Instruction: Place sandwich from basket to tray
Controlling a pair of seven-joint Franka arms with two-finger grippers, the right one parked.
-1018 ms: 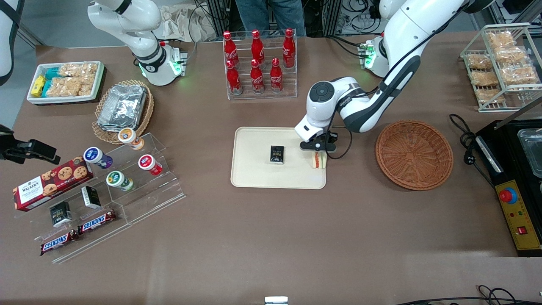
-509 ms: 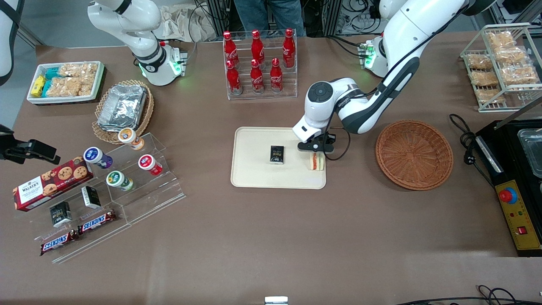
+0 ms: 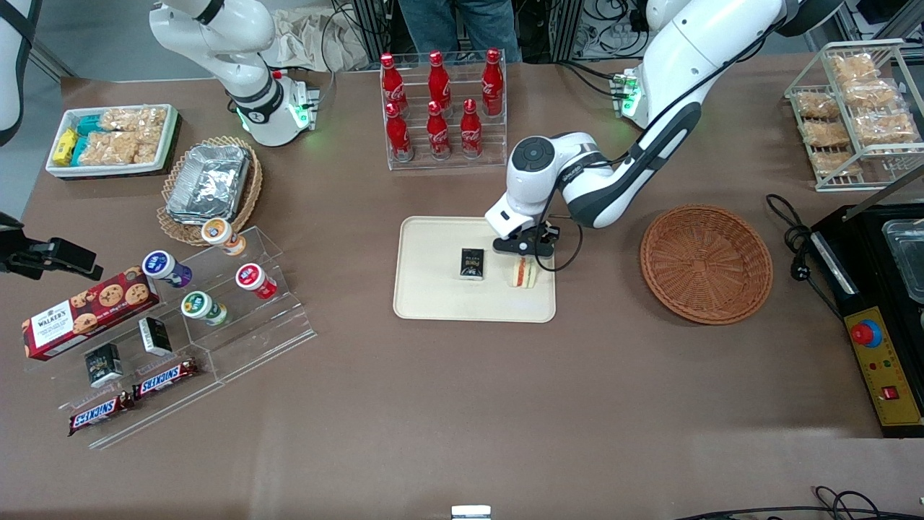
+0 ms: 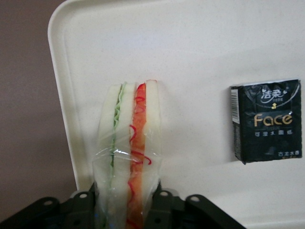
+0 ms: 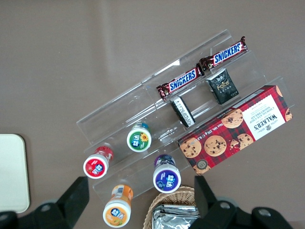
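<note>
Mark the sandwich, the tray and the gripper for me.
sandwich (image 4: 128, 143): left wrist view, on its wrapped cut face.
tray (image 3: 433, 300): front view, on bare surface near the front rim.
gripper (image 3: 525, 253): front view, between its fingertips, shut on the sandwich over the tray.

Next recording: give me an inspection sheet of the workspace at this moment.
Surface: brown table.
Job's things: sandwich upright over the tray; red-brown basket holds nothing.
Clutter: black box on the tray beside the sandwich; cola bottles, foil trays, cookie box, snack rack.
Grippers: left arm's tool shut on the sandwich, above the tray.
Cables: black cable near the control box.
Surroundings: person's legs at the table's edge.
</note>
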